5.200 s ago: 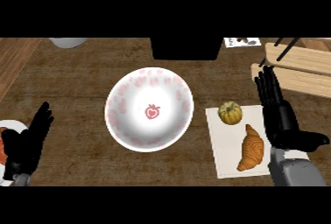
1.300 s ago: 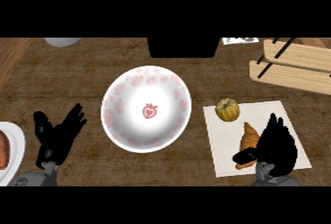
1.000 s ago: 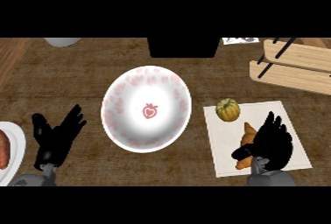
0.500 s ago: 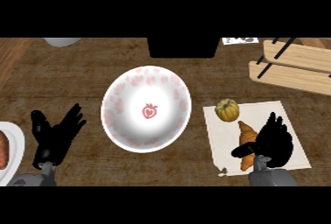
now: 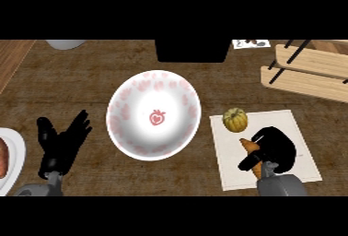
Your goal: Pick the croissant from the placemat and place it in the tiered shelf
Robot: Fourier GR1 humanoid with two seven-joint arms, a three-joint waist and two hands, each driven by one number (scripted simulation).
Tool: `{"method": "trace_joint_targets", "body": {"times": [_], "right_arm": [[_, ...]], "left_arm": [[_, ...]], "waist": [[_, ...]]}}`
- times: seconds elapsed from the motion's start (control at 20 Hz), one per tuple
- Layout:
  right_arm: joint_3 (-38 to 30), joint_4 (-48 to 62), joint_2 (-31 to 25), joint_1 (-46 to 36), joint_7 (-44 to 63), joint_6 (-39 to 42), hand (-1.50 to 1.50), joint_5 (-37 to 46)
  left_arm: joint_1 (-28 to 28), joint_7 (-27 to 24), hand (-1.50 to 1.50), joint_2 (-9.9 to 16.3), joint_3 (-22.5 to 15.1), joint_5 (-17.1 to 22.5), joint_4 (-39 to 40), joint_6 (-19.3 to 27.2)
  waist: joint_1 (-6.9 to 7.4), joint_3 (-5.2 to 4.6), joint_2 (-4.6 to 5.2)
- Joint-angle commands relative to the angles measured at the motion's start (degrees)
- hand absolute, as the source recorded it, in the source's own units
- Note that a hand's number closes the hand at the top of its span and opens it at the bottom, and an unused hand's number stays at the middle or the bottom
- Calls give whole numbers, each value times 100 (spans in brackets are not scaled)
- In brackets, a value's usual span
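Observation:
An orange-brown croissant [image 5: 250, 148] lies on the white placemat [image 5: 299, 123] at the right; only its left edge shows. My right hand [image 5: 275, 147] is over it with fingers curled round it, covering most of it. The wooden tiered shelf [image 5: 307, 69] stands at the far right, well beyond the hand. My left hand [image 5: 62, 144] rests open at the lower left, fingers up, holding nothing.
A small yellow-green squash [image 5: 235, 119] sits on the placemat's far-left corner, just beyond the croissant. A large white bowl with pink pattern [image 5: 153, 114] fills the middle. A plate's rim [image 5: 15, 161] shows at the left edge. A black box [image 5: 193, 50] stands at the back.
My right hand has come down from beside the shelf onto the croissant and curled its fingers round it. The left hand has stayed open at the lower left.

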Motion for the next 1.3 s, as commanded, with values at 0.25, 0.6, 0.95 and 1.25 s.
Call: {"method": "trace_joint_targets", "body": {"times": [0.25, 0.6, 0.95, 1.25], "right_arm": [[213, 109, -340, -315, -1720, 289, 150, -948], [-397, -982, -1040, -558, -3450, 1280, 150, -2563], [-1227, -3231, -1677, -459, -2772, 1727, 150, -2953], [-2421, -4036, -2199, -1271, -1407, 2489, 150, -3737]], "left_arm": [[24, -230, 0, -111, 81, -144, 336, -115], [-99, 16, 0, -82, 179, -59, 213, -117], [137, 63, 0, -49, 271, -9, 39, -200], [57, -48, 0, -307, 107, -305, 56, 21]], "waist": [[40, 76, 115], [-57, 75, 78], [-127, 69, 47], [-93, 69, 60]]}}
